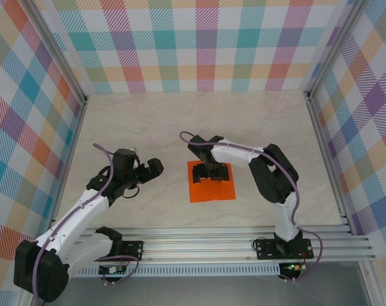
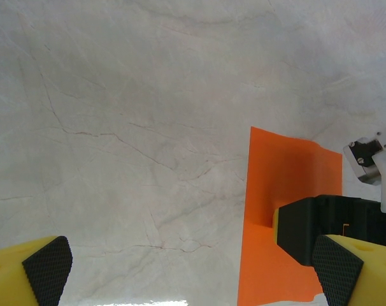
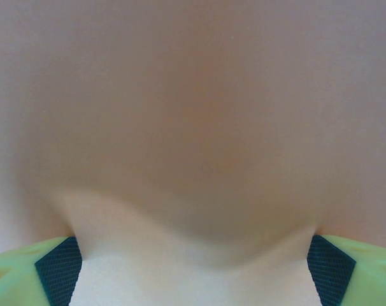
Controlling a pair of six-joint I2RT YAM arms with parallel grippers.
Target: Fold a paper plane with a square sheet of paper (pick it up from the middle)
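The right gripper (image 1: 212,171), jaws spread wide and not clamped, is pressing the thin orange square sheet of paper (image 1: 210,192) into a soft bulge. The left gripper (image 1: 153,168) is hovering fully spread, empty.

Quick headcount from where I sit: one square sheet of paper (image 1: 212,193) (bright orange), one counter (image 1: 180,121), and two end effectors of mine, the left end effector (image 1: 156,168) and the right end effector (image 1: 212,173), two fingers (image 2: 46,268) on each. Three plaid walls (image 1: 206,44) around it.

The orange paper sheet (image 1: 212,191) looks matt, the marble-veined table (image 1: 148,121) smooth.
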